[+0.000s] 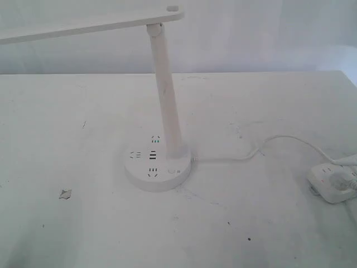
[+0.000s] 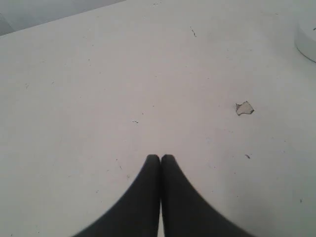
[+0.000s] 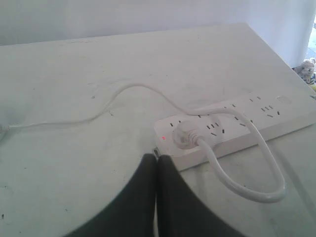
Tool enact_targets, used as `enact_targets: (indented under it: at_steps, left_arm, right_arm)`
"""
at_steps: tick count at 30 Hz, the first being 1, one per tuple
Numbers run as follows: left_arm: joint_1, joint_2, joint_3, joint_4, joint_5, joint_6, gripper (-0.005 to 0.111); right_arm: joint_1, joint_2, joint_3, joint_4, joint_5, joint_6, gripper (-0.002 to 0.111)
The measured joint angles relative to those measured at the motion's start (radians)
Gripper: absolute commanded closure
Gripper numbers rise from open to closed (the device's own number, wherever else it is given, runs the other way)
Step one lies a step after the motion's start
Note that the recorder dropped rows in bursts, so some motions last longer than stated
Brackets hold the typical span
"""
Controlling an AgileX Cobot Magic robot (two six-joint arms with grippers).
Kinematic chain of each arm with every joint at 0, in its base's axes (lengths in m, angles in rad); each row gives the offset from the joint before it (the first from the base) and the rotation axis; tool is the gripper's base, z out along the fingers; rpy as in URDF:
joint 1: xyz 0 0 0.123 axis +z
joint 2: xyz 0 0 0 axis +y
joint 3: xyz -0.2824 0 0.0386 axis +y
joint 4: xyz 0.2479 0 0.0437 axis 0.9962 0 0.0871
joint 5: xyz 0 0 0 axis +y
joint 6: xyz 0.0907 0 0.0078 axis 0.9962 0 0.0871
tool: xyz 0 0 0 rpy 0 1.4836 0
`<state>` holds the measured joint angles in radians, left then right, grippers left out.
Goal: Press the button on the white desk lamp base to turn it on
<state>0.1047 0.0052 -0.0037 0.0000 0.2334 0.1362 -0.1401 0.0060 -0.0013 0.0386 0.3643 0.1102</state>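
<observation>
The white desk lamp base (image 1: 140, 170) is a round flat disc in the middle of the table, with dark socket slots on top. Its slim stem (image 1: 167, 97) rises to a long flat head (image 1: 83, 25) reaching left. The small round button (image 1: 171, 171) lies on the disc's front right, below the stem. A sliver of the base's rim (image 2: 306, 42) shows in the left wrist view. Neither arm shows in the exterior view. My left gripper (image 2: 160, 158) is shut over bare table, holding nothing. My right gripper (image 3: 157, 157) is shut, empty, beside the power strip.
A white power strip (image 3: 232, 128) with a red light lies at the table's right, also seen as the power strip (image 1: 332, 184) in the exterior view. The lamp's cord (image 1: 279, 142) runs to its plug (image 3: 185, 136). A chipped spot (image 1: 66, 194) marks the table front left; the chip (image 2: 244, 108) shows again.
</observation>
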Motion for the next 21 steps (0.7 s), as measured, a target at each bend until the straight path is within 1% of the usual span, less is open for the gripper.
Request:
enact_targets:
  at_steps: [21]
  left_arm:
    - [0.000, 0.000, 0.000, 0.000, 0.000, 0.000, 0.107]
  right_arm:
    - [0.000, 0.000, 0.000, 0.000, -0.010, 0.000, 0.108]
